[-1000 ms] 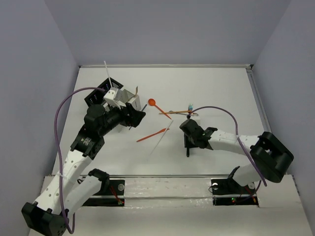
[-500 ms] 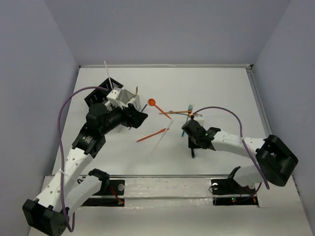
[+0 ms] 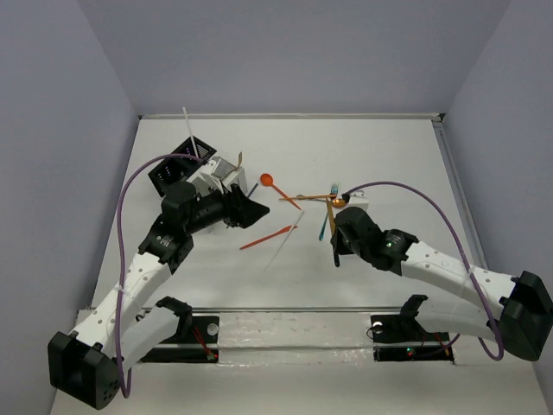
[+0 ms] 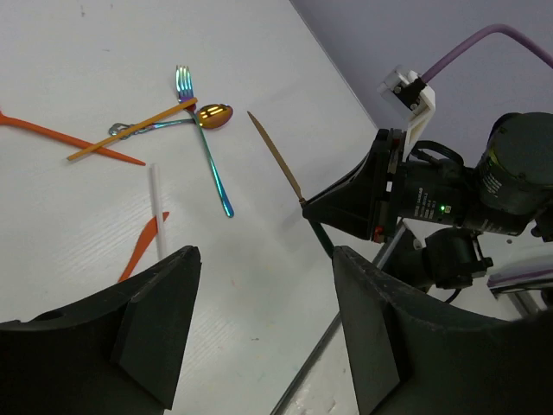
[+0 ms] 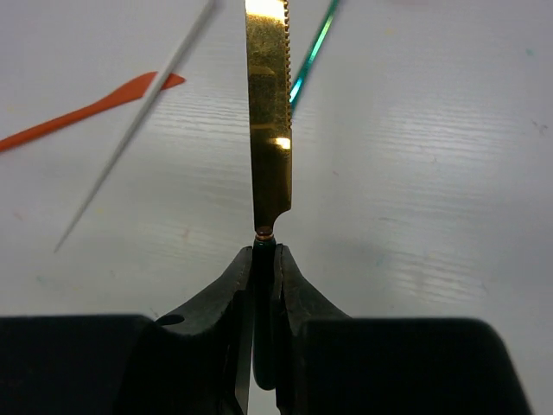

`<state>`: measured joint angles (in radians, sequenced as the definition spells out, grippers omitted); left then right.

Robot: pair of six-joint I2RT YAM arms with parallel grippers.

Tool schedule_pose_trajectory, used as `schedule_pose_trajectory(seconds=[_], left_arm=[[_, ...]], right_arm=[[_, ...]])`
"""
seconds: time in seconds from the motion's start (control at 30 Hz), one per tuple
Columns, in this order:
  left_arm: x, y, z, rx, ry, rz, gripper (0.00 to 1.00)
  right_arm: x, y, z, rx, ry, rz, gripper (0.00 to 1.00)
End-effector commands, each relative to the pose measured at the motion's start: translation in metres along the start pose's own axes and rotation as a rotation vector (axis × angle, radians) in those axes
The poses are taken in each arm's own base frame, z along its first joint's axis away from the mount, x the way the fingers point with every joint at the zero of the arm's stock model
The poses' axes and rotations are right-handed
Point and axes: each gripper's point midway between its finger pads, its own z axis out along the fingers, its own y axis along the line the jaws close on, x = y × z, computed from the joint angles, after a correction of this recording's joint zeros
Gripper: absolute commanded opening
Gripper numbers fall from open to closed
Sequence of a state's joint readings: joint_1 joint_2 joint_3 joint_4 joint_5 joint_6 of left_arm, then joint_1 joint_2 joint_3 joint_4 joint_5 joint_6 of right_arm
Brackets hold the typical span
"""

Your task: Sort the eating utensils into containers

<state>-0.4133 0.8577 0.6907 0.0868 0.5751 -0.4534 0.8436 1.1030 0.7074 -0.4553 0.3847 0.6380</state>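
R end effector (image 5: 263, 252) pinching gold knife (image 5: 268, 130) by its dark handle, serrated blade fwd. L end effector (image 4: 263, 259) spread wide above worktop (image 4: 69, 52).

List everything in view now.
black slotted caddy: one, black, table's far left
white slotted caddy: one, white, beside it
upright white stick: one, white, in black caddy
orange spoon: one, orange, table centre
flat orange utensil, loose white stick: one each, close together, near centre
teal fork, gold spoon, orange stick: one each, crossed, centre right
gold serrated knife: one, gold, in right gripper
left gripper: black, open, empty
right gripper: black, shut on knife
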Motion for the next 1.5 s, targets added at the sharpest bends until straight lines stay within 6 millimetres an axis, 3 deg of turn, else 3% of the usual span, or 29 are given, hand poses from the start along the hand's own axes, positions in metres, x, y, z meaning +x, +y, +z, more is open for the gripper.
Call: schedule_pose_trajectory(seconds=[0.0,0.13,0.23,0.47,0.67,0.8,0.9,1.0,1.03,1.1,1.27,1.3,1.4,1.47], left_arm=[[0.01,-0.012,0.011,0.087,0.006,-0.102,0.72],[0.026,-0.02,0.028,0.098,-0.007,-0.169,0.68],[0.036,-0.025,0.037,0.1,-0.008,-0.185,0.68],[0.037,-0.012,0.061,0.027,-0.029,-0.188,0.68],[0.044,0.008,0.083,-0.042,-0.017,-0.179,0.67],[0.046,0.009,0.096,-0.031,-0.014,-0.187,0.66],[0.049,0.009,0.105,-0.032,-0.003,-0.18,0.58],[0.052,0.009,0.111,-0.034,0.006,-0.18,0.38],[0.056,0.009,0.113,-0.035,0.015,-0.18,0.23],[0.055,0.011,0.114,-0.045,0.011,-0.18,0.06],[0.045,0.007,0.107,-0.055,-0.015,-0.169,0.06],[0.042,0.007,0.106,-0.061,-0.025,-0.166,0.06],[0.028,0.005,0.097,-0.082,-0.071,-0.156,0.06],[0.024,0.011,0.093,-0.126,-0.085,-0.144,0.06]], right_arm=[[-0.032,0.047,-0.014,-0.203,-0.129,-0.019,0.07],[-0.047,0.089,-0.022,-0.374,-0.197,-0.048,0.07],[-0.052,0.107,-0.024,-0.414,-0.205,-0.069,0.07],[-0.051,0.128,-0.029,-0.457,-0.216,-0.1,0.07],[-0.048,0.134,-0.033,-0.479,-0.216,-0.108,0.07],[-0.045,0.138,-0.034,-0.492,-0.209,-0.113,0.07],[-0.04,0.139,-0.033,-0.493,-0.201,-0.119,0.07],[-0.04,0.138,-0.032,-0.491,-0.203,-0.117,0.07],[-0.039,0.138,-0.031,-0.488,-0.201,-0.118,0.07],[-0.038,0.137,-0.031,-0.486,-0.201,-0.12,0.07],[-0.039,0.132,-0.031,-0.471,-0.208,-0.114,0.08],[-0.038,0.132,-0.032,-0.473,-0.21,-0.111,0.1],[-0.041,0.129,-0.04,-0.491,-0.227,-0.102,0.4],[-0.047,0.128,-0.051,-0.516,-0.254,-0.091,0.5]])
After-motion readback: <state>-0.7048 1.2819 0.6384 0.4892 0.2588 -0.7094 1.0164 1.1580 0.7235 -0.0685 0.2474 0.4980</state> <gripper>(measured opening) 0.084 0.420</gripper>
